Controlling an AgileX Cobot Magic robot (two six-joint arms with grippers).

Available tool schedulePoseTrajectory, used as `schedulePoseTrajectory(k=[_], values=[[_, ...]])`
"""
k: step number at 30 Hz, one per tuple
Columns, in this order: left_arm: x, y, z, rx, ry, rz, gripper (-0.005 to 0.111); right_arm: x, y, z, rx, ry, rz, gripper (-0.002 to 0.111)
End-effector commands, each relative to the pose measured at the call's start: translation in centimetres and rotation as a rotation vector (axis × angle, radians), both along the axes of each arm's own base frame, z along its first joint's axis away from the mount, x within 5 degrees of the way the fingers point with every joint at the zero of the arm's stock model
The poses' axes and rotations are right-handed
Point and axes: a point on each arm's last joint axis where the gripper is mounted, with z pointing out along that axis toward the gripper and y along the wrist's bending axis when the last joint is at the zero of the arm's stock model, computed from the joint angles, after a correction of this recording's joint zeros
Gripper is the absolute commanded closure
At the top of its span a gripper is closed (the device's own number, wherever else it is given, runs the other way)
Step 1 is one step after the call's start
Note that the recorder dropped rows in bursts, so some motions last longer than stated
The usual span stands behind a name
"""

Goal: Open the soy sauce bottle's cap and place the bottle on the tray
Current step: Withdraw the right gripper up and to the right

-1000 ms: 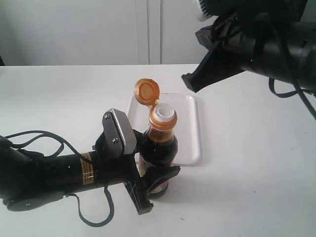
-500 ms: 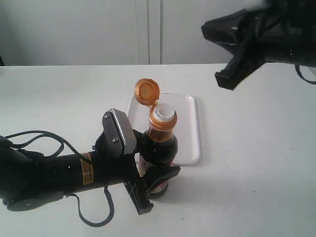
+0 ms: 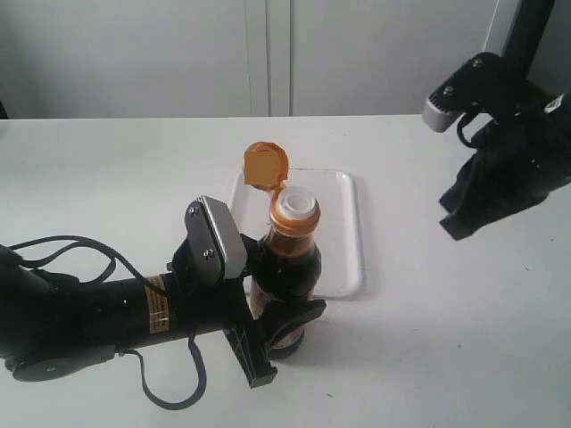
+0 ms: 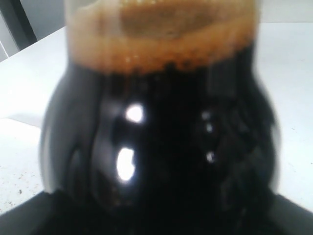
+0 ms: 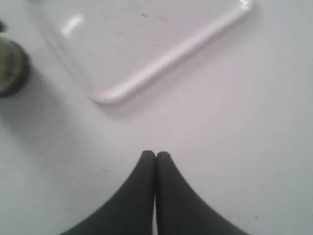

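Exterior view is showing the left gripper (image 3: 285, 339) clamping the upright bottle (image 3: 290, 267) beside the tray's (image 3: 343, 241) edge; the right gripper (image 5: 156, 155) is pressing its fingers together.

Black arms (image 3: 80, 316), black fingers (image 5: 139, 196), looped cables (image 3: 76, 238), yellow sticker (image 3: 157, 308)

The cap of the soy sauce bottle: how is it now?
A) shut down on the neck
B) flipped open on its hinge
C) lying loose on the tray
B: the cap stands flipped back above the soy sauce bottle, and the white spout is uncovered.
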Motion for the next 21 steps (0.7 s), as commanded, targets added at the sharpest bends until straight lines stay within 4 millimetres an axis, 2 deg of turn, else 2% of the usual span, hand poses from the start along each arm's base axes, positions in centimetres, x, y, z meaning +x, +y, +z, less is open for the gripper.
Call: schedulePoseTrajectory(k=[1, 4, 10, 14, 18, 21], values=[[-0.2, -0.2, 0.2, 0.002, -0.010, -0.018, 0.107, 0.9, -1.7, 0.8, -0.068, -0.032, -0.239, 0.108], [-0.2, -0.2, 0.2, 0.003, -0.009, -0.017, 0.107, 1.1, -2.5, 1.0, -0.104, -0.049, -0.331, 0.108], [-0.2, -0.2, 0.2, -0.001, -0.008, -0.018, 0.107, 1.2, -4.6, 0.9, -0.022, -0.059, -0.525, 0.108], [-0.2, -0.2, 0.3, -0.003, -0.009, -0.018, 0.107, -0.4, -5.4, 1.6, 0.058, -0.212, -0.567, 0.108], [-0.3, -0.2, 0.5, -0.023, -0.014, -0.026, 0.107, -3.3, -5.5, 3.9, 0.168, -0.410, -0.579, 0.108], [-0.4, -0.3, 0.7, -0.044, -0.003, -0.034, 0.107, -4.8, -5.6, 4.2, 0.196, -0.477, -0.571, 0.108]])
